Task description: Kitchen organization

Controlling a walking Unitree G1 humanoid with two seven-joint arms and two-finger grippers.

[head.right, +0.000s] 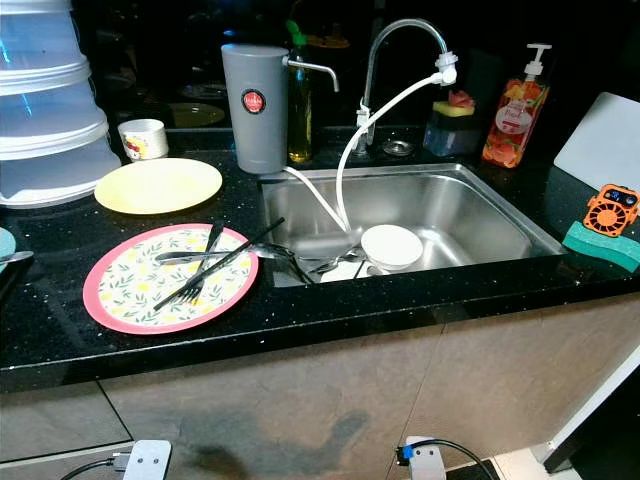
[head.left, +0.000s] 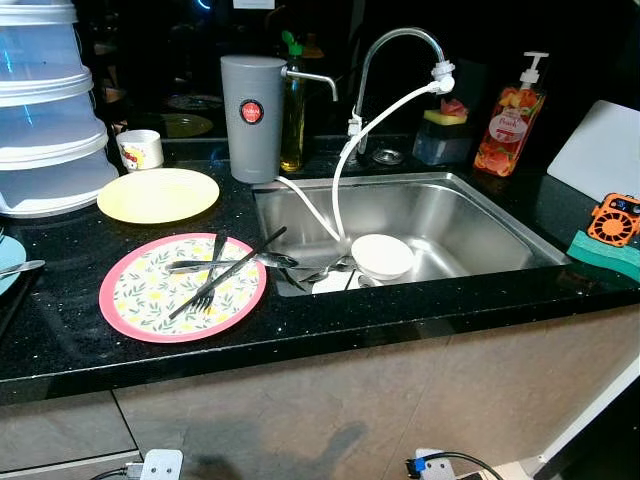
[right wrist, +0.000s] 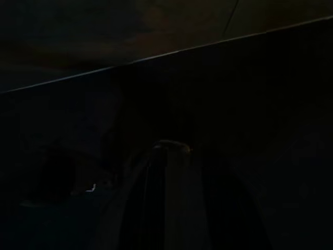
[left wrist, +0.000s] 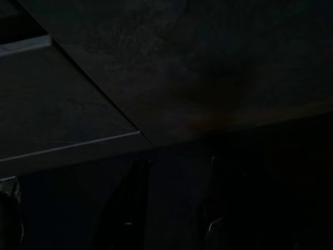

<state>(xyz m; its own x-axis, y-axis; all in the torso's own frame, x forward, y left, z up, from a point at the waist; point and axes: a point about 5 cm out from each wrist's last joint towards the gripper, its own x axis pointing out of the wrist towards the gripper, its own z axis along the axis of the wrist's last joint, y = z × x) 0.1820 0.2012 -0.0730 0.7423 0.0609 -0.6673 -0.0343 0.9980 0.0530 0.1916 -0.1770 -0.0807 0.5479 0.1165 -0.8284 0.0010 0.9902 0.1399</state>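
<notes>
- Black speckled table (head.left: 60, 330) runs across the frame, with a steel sink (head.left: 480, 225) set into it right of centre; dark backsplash behind.
- Pink-rimmed floral plate (head.left: 140, 300) sits lower left of centre, near the table's front edge. A fork (head.left: 205, 290), a knife (head.left: 190, 266) and other dark cutlery lie crossed on it, some handles reaching over the rim toward the sink.
- Yellow plate (head.left: 158, 194) lies behind it; small mug (head.left: 140, 149) further back; stacked clear containers (head.left: 45, 110) at upper left.
- White bowl (head.left: 381, 256) rests in the sink's near-left corner with spoons beside it, under a white hose (head.left: 345, 160) hanging from the tap (head.left: 400, 45).
- Grey canister (head.left: 252, 115), soap bottle (head.left: 510, 120), and an orange gadget on a green sponge (head.left: 605, 250) at right.
- Left pincer (left wrist: 174, 208) and right pincer (right wrist: 177, 198): wrist views very dark, both arms seem to hang low by the cabinet front; cannot tell whether the fingers are parted or closed. Nothing seems held.
- Risks, as I judge them: lifting the floral plate with loose cutlery on it could tip pieces off the front edge or into the sink. Reaching for the bowl could snag the hose. Dim light makes thin cutlery hard to grip cleanly.
</notes>
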